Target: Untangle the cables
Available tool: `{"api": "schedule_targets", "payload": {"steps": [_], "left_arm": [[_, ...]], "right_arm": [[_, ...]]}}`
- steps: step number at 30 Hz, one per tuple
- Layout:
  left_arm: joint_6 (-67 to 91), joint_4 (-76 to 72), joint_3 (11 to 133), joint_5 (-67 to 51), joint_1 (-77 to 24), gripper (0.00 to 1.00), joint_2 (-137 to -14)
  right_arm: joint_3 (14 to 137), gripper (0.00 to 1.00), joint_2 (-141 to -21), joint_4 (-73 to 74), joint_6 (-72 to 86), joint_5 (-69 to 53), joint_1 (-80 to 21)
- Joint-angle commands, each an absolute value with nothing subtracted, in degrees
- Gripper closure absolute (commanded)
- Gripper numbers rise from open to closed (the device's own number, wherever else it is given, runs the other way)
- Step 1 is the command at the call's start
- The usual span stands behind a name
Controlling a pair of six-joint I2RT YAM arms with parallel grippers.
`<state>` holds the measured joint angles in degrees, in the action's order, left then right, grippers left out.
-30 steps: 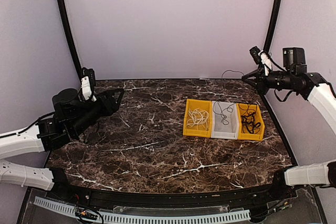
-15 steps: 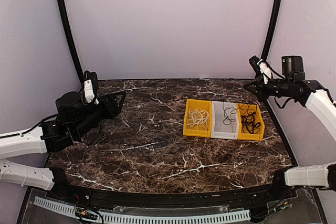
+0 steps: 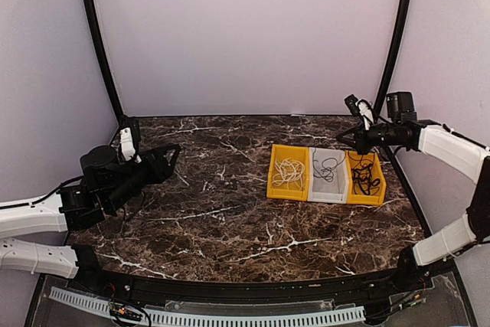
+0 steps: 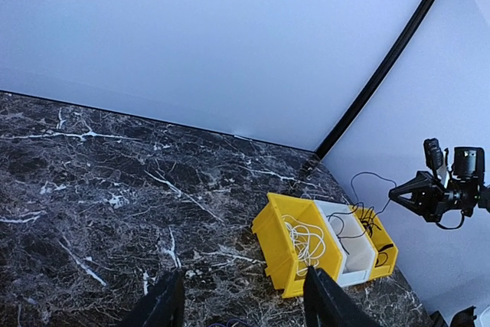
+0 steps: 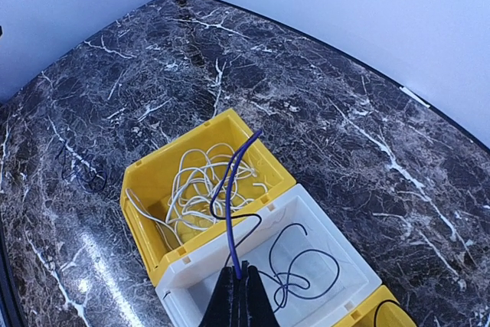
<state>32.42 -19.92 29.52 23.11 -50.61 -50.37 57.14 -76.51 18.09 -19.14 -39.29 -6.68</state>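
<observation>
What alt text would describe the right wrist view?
The right gripper, shut, pinches a thin dark cable trailing into a white plastic bin. Beside it, a yellow plastic bin holds pale tangled cords, all on a dark marble table.

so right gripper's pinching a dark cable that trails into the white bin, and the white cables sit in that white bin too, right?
Not quite. The white cables lie in the yellow bin beside it, as the right wrist view shows. The right gripper does pinch a dark cable that trails into the white bin.

The dark brown, white-veined marble-look tabletop (image 3: 214,212) shines glossy; the rectangular white plastic bin (image 3: 329,197) and the thin dark cable (image 5: 228,220) look smooth.
</observation>
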Motion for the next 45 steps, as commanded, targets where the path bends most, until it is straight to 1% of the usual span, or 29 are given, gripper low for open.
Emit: {"api": "schedule_targets", "payload": {"steps": [1, 6, 10, 20, 23, 32, 37, 45], "left_arm": [[33.5, -21.1, 28.1, 23.5, -50.4, 0.45, -48.7], [33.7, -22.3, 27.2, 23.9, -50.4, 0.45, -48.8], [33.4, -23.3, 27.2, 23.8, -50.4, 0.45, -49.7], [32.7, -23.9, 26.7, 23.9, -50.4, 0.45, -50.1], [32.7, -24.0, 26.1, 24.2, -50.4, 0.45, -49.5], [33.4, -23.4, 23.5, 24.9, -50.4, 0.44, -46.7], [33.1, -23.8, 23.5, 25.2, -50.4, 0.44, -46.7], [33.9, -24.8, 23.4, 24.2, -50.4, 0.44, -47.5]], "right_arm": [[54.1, 1.0, -80.5, 11.1, -17.8, -40.8, -6.3], [54.9, 1.0, -85.3, 12.7, -18.8, -40.0, -6.5], [54.0, 1.0, -86.3, 13.4, -19.5, -38.8, -7.0], [59.3, 1.0, -90.7, 23.7, -20.7, -22.7, -13.4], [59.8, 1.0, -91.8, 24.8, -20.3, -18.4, -15.7], [61.7, 1.0, -92.3, 29.6, -18.9, -9.9, -16.0], [63.0, 1.0, -91.5, 34.3, -19.2, -8.8, -16.0], [66.2, 1.0, -95.9, 40.3, -19.6, -17.0, -16.2]]}}
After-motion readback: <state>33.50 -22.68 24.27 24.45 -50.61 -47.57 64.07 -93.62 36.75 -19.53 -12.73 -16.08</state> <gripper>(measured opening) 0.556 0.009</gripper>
